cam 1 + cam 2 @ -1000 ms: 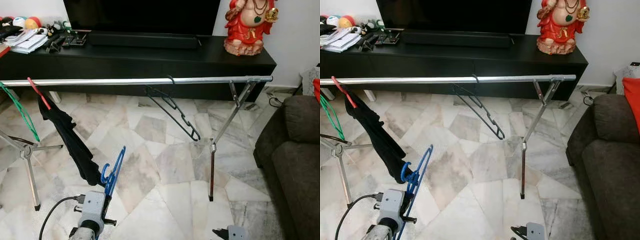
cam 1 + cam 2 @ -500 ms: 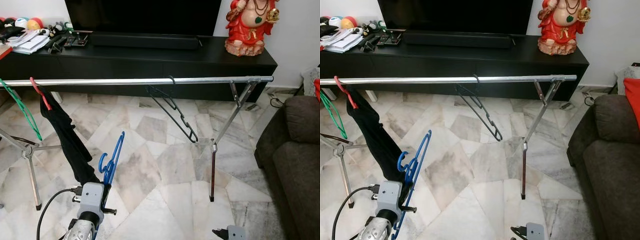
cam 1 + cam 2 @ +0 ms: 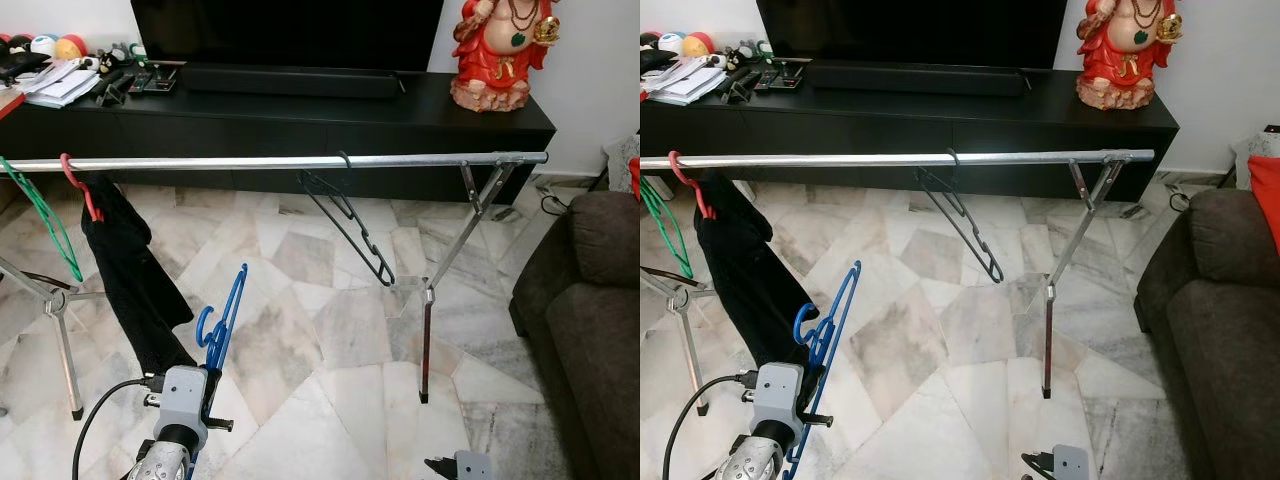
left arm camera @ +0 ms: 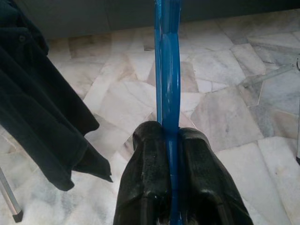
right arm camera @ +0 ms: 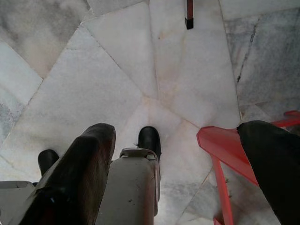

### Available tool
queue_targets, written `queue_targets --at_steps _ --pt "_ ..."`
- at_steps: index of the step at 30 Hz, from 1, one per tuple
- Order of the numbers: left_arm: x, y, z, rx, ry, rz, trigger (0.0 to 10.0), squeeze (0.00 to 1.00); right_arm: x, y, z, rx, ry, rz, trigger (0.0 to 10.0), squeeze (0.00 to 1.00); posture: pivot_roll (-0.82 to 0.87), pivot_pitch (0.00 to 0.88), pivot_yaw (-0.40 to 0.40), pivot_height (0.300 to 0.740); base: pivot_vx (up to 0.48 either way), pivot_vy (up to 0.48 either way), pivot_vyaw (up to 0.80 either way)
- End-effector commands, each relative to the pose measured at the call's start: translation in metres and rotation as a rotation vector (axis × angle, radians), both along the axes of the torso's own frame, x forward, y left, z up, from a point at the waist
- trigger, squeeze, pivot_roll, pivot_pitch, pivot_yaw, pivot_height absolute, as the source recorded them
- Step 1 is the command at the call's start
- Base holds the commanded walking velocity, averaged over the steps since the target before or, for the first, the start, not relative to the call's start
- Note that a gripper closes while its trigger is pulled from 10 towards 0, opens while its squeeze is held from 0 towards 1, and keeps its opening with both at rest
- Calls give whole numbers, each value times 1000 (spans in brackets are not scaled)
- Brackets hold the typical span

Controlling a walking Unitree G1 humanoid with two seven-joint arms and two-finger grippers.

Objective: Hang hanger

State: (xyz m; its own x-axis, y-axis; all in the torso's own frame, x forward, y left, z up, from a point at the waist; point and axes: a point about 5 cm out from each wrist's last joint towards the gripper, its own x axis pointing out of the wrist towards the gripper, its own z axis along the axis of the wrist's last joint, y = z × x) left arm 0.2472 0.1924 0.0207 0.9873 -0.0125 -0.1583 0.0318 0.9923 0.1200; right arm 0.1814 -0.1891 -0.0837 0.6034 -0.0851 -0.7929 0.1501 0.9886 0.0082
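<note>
The left gripper [image 4: 169, 154] has its two black fingers pressed together on the flat edge of a blue plastic hanger [image 3: 224, 319], which stands upright above the silver left wrist, low and in front of the rack and well below its bar. The silver clothes rail [image 3: 300, 161] runs across the room on crossed metal legs [image 3: 447, 262]. On it hang a black wire hanger [image 3: 347, 221] near the middle, a red hanger [image 3: 79, 188] carrying a dark garment [image 3: 135, 280], and, at the far left, a green hanger [image 3: 42, 222]. The blue hanger is just beside the hem of the dark garment but apart from it. The right gripper [image 5: 173, 159] hangs low over the marble floor [image 3: 330, 330], its two black fingers spread apart with nothing between them; a red frame piece [image 5: 220, 150] lies beside it in the right wrist view. Behind the rail stands a long black TV console [image 3: 300, 115] with a soundbar [image 3: 290, 80], a red figurine [image 3: 497, 50] at the right end and papers and remotes [image 3: 70, 78] at the left. A dark brown sofa [image 3: 590, 310] sits at the right. No writing or brand can be read anywhere.
</note>
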Motion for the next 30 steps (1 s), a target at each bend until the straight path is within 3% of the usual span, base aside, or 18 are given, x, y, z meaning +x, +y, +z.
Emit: queue_targets --at_steps 1,30 --pt "-2 1 0 -8 2 12 10000 0 -4 -1 -2 -7 19 5 10000 0 -58 170 1 740 0 0 0" --pt "1 10 3 -57 10 100 10000 0 -3 -1 -2 -9 24 31 10000 0 -54 174 -1 740 0 0 0"
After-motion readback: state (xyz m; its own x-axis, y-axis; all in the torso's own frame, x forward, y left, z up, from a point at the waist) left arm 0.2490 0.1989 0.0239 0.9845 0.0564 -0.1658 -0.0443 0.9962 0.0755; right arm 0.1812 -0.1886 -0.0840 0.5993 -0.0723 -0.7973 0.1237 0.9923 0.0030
